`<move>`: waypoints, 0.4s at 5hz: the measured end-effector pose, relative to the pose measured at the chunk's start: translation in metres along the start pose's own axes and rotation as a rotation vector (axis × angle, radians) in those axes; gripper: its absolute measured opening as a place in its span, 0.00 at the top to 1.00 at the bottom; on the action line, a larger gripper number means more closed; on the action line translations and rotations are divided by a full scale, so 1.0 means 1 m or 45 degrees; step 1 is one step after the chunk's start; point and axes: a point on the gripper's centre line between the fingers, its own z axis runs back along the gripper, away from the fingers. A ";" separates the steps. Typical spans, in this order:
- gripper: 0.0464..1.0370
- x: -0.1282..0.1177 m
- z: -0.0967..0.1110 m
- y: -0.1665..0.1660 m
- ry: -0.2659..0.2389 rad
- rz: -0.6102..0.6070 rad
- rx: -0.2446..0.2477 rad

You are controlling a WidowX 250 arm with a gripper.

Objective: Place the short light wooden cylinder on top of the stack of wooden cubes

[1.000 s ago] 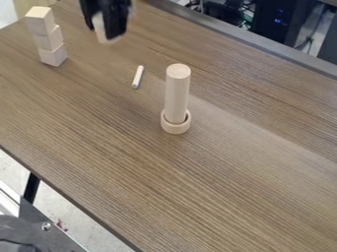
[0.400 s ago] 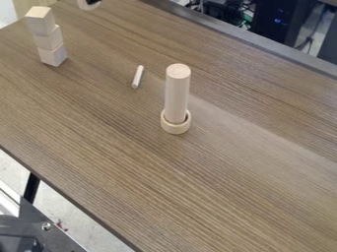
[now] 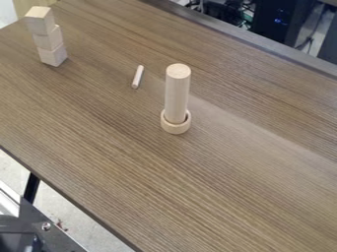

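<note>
Since the thick cylinder (image 3: 177, 93) is upright inside the ring (image 3: 175, 127) on the desk (image 3: 230, 187), that fit looks done. Cube stack (image 3: 49, 38) is three high (slightly uneven), so that reads as built too. Thin dowel (image 3: 137, 77) lies loose between them; what's left, can't say. Pincer state: can't tell, nor where the cylinder lies relative to it.

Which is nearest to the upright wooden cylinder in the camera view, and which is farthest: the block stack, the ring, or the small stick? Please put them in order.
Measured from the upright cylinder:
1. Ring: around the cylinder's foot.
2. Small stick: lying to its upper left in the picture.
3. Block stack: farther that way, near the picture's upper-left corner.
</note>
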 end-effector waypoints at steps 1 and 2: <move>0.50 -0.002 0.000 0.008 0.035 0.037 0.036; 0.50 -0.008 0.001 0.019 0.050 0.089 0.061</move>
